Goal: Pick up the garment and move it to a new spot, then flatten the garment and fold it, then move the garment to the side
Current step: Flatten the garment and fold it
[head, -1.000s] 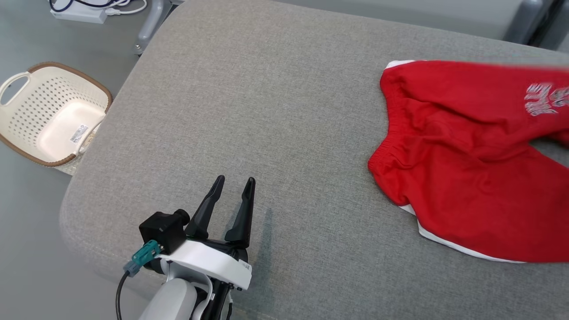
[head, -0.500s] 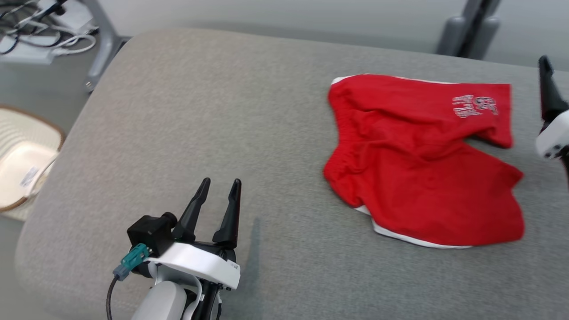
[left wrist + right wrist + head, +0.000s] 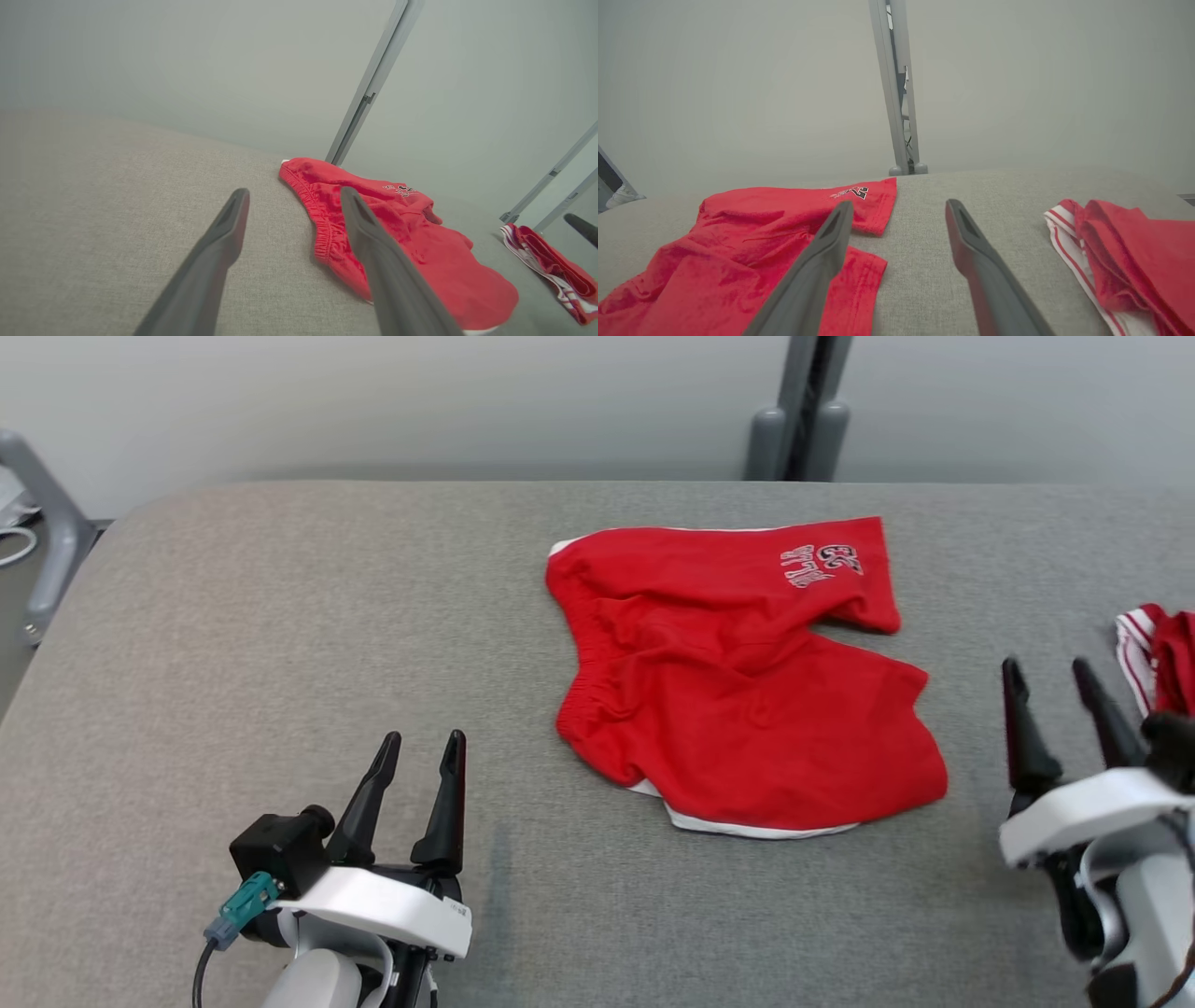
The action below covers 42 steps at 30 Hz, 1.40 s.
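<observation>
Rumpled red shorts (image 3: 738, 681) lie on the bench (image 3: 280, 644) between the left tool (image 3: 425, 737) and right tool (image 3: 1046, 665), both spread and empty.
Pinching one layer alone would likely drag them bunched; the right tool, near the folded garment (image 3: 1162, 649), could snag that instead.

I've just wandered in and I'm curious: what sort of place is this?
Probably a lab or test room for folding clothes: red shorts lie on a grey fabric-covered table, a second red-and-white garment nearby, with a bare grey wall and metal post behind.
</observation>
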Motion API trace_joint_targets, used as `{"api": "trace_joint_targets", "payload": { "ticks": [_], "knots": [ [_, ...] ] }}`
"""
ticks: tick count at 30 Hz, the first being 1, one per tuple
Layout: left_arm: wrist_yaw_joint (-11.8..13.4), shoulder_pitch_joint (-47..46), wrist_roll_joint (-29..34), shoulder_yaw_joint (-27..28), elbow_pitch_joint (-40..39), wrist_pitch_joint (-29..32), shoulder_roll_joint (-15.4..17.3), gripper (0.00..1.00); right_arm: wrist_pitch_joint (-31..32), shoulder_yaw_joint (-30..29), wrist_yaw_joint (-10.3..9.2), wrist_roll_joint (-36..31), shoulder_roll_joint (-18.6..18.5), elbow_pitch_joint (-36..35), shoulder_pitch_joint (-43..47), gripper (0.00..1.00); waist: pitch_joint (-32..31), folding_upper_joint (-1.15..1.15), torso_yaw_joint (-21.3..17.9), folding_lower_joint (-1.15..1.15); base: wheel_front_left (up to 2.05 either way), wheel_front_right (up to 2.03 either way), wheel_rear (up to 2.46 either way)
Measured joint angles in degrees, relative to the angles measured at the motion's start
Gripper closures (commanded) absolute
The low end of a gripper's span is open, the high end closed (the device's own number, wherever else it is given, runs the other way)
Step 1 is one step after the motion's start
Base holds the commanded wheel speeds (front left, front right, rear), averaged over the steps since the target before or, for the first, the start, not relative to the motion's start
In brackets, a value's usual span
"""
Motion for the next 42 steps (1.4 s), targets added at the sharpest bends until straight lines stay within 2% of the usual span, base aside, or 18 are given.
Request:
{"api": "trace_joint_targets", "payload": {
  "ticks": [8, 21, 22, 23, 24, 29, 42],
  "knots": [
    [-0.6, 0.0, 0.1, -0.2, 0.4, 0.0, 0.0, 0.0, 0.0, -0.2, 0.0, -1.4, 3.9, -0.1, 4.9, 0.0, -0.1, 0.0, -1.9, 0.0, 0.0, 0.0, 0.0],
    [-1.0, -0.1, 0.9, -0.9, 1.8, 0.0, 0.0, 0.0, 3.7, 1.9, -0.01, 8.4, 6.0, 7.3, 5.6, 0.0, 0.6, 0.0, 0.6, 0.0, 0.0, 0.0, 0.0],
    [-1.0, -0.2, 1.1, -0.9, 1.8, 0.0, 0.0, 0.0, 4.4, 2.2, -0.01, 9.8, 6.1, 8.0, 5.5, 0.31, 0.7, 0.0, 0.8, 0.0, 0.0, 0.0, 0.0],
    [-1.0, -0.2, 1.1, -0.9, 1.9, 0.0, 0.0, 0.0, 4.5, 2.3, -0.01, 10.9, 6.2, 8.6, 5.3, 0.76, 0.7, 0.0, 1.1, 0.0, 0.0, 0.0, 0.0],
    [-1.0, -0.2, 1.1, -0.9, 1.9, 0.0, 0.0, 0.0, 4.4, 2.3, -0.01, 11.7, 6.2, 9.2, 5.2, 0.98, 0.7, 0.0, 1.3, 0.0, 0.0, 0.0, 0.0],
    [-1.1, -0.2, 1.1, -0.8, 2.2, 0.0, 0.0, 0.0, 2.6, 4.3, -0.01, 13.3, 5.2, 10.4, 4.2, 1.0, 0.3, 0.0, 2.4, 0.0, 0.0, 0.0, 0.0],
    [-0.9, 0.5, 0.5, -1.1, 2.1, 0.0, 0.0, 0.0, 0.3, 6.6, -0.01, 14.7, 0.9, 6.7, 3.5, 1.0, -1.4, 0.0, 2.6, 0.0, 0.0, 0.0, 0.0]
  ]
}}
